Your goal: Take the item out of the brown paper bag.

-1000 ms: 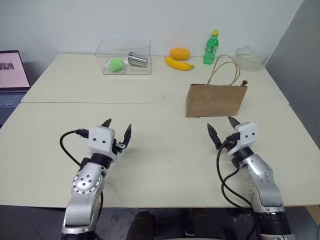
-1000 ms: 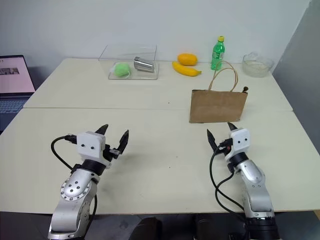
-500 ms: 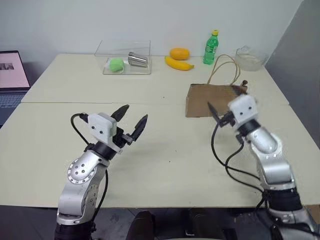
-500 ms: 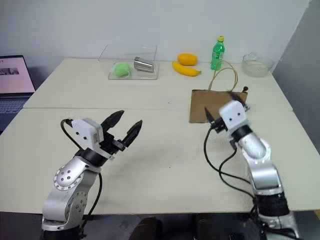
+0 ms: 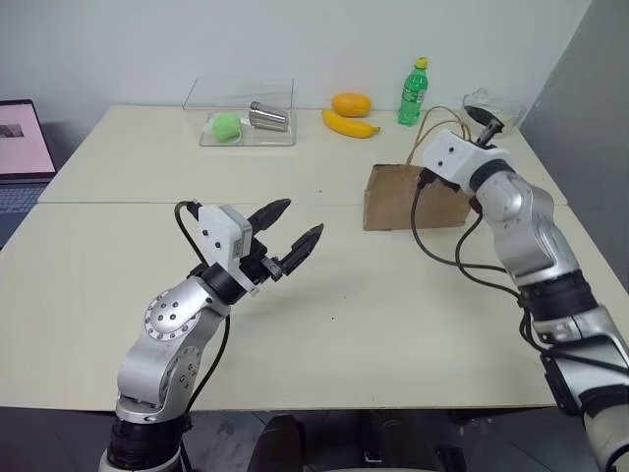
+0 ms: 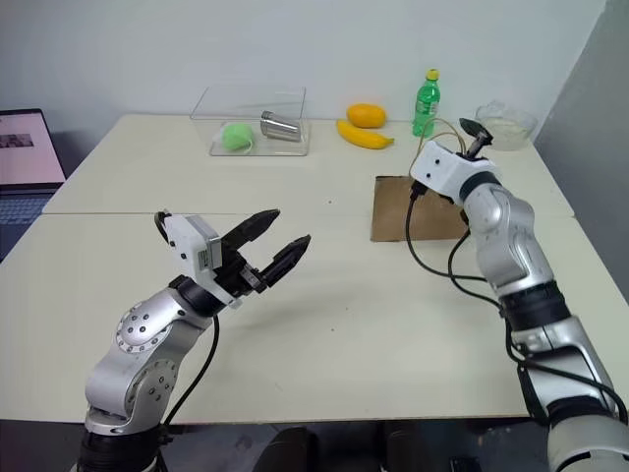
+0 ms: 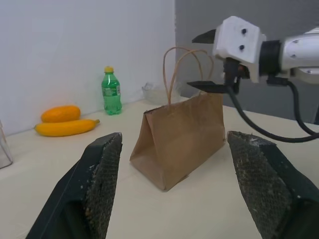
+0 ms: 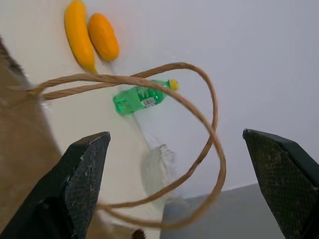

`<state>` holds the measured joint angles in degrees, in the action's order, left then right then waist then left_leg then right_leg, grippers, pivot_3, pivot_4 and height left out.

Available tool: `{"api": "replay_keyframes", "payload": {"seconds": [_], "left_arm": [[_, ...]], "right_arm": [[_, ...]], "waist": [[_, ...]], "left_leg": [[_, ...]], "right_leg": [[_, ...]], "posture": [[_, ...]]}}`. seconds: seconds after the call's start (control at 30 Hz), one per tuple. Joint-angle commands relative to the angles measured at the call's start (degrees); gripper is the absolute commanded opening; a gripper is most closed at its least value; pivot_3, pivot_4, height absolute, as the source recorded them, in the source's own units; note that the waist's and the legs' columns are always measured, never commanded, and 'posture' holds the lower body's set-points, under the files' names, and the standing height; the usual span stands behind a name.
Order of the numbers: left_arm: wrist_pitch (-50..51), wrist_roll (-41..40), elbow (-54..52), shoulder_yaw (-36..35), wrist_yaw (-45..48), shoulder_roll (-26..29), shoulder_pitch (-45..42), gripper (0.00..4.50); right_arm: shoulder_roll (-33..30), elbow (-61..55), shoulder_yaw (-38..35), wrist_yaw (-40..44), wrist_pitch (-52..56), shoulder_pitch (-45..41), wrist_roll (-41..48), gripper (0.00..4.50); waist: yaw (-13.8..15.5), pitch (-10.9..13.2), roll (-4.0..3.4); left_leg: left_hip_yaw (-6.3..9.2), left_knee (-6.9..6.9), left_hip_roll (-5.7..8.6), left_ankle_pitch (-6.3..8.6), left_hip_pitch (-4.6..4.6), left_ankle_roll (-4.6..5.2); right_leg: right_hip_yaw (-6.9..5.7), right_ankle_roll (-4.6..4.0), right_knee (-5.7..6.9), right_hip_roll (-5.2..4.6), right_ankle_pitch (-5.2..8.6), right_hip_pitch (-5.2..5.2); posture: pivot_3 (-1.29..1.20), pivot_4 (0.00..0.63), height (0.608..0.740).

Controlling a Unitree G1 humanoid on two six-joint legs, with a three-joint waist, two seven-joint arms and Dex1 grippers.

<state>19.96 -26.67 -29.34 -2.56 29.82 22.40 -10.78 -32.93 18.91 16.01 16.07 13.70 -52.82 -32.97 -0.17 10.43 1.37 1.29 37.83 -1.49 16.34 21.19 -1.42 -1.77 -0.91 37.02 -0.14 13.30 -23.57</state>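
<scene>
A pale worktop (image 5: pixel 147 236) holds, along its far edge, a clear tray (image 5: pixel 241 116) with a green ball (image 5: pixel 226 124) and metal cup (image 5: pixel 267 116), a banana (image 5: pixel 351 125), an orange fruit (image 5: pixel 352 104), a green bottle (image 5: pixel 413 92) and a glass bowl (image 6: pixel 506 126). A laptop (image 5: pixel 20 147) sits far left.

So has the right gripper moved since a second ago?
Yes. The right gripper has risen from the table in front of the brown paper bag to its top edge, beside the handles, jaws open.
</scene>
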Motion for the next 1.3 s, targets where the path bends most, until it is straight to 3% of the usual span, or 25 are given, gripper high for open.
{"api": "replay_keyframes", "payload": {"seconds": [0.03,0.2,0.33,0.6,0.67,1.1,1.3], "left_arm": [[0.13,-0.49,-2.16,0.77,-0.1,-0.17,-1.12,3.52],[-0.1,-0.18,-2.27,1.48,-0.44,-0.63,-1.11,3.52],[-0.12,-0.58,-2.69,1.2,-0.92,-1.2,-0.81,3.56],[0.52,-3.07,-5.34,0.8,0.16,-1.45,1.78,3.56],[1.03,-4.0,-6.69,1.02,1.3,-0.42,3.4,3.56],[1.57,-7.01,-10.46,-4.15,-0.45,1.14,13.65,3.56],[1.08,-7.91,-13.3,-5.84,-1.6,1.08,17.19,3.56]], "right_arm": [[0.03,5.93,1.55,-1.05,-2.86,-6.1,-2.45,4.5],[0.51,14.84,3.34,-0.14,-5.3,-12.65,-3.24,4.5],[0.34,17.96,3.36,0.69,-6.37,-15.08,-2.8,3.34],[0.5,18.19,3.18,3.11,-7.87,-16.45,-2.12,0.49],[0.61,18.17,3.13,3.7,-8.36,-16.81,-1.9,0.02],[4.77,21.16,2.86,3.74,-12.17,-23.92,-0.85,0.02],[10.91,28.45,3.09,2.38,-14.56,-29.78,0.16,0.02]], "waist": [[0.0,0.0,0.0],[0.01,0.0,0.0],[0.01,0.0,0.0],[0.01,0.0,0.0],[0.0,0.0,0.0],[-0.38,0.01,-0.03],[-0.47,0.01,-0.03]], "left_leg": [[-0.03,0.0,-0.01,0.0,0.01,0.0],[-0.15,0.01,-0.02,0.0,0.15,0.0],[-0.32,0.05,-0.03,-0.01,0.45,0.0],[-0.5,0.06,-0.06,0.0,0.49,0.0],[-0.5,0.06,-0.06,0.0,0.48,0.0],[-0.55,0.05,-0.1,0.0,0.45,0.01],[-0.57,0.06,-0.09,0.0,0.46,0.01]], "right_leg": [[0.04,0.0,0.0,-0.01,0.0,-0.03],[0.22,-0.02,0.02,-0.03,-0.01,-0.21],[0.4,-0.22,0.1,-0.04,-0.19,-0.56],[0.6,-0.21,0.06,-0.05,-0.22,-0.67],[0.62,-0.2,0.07,-0.05,-0.23,-0.67],[0.88,-0.15,0.16,-0.02,-0.28,-0.83],[0.92,-0.16,0.17,-0.02,-0.31,-0.84]], "posture": [[0.0,0.15,0.74],[0.0,0.15,0.74],[0.0,0.15,0.74],[0.0,0.15,0.74],[0.0,0.15,0.74],[0.0,0.15,0.74],[0.0,0.15,0.74]]}}
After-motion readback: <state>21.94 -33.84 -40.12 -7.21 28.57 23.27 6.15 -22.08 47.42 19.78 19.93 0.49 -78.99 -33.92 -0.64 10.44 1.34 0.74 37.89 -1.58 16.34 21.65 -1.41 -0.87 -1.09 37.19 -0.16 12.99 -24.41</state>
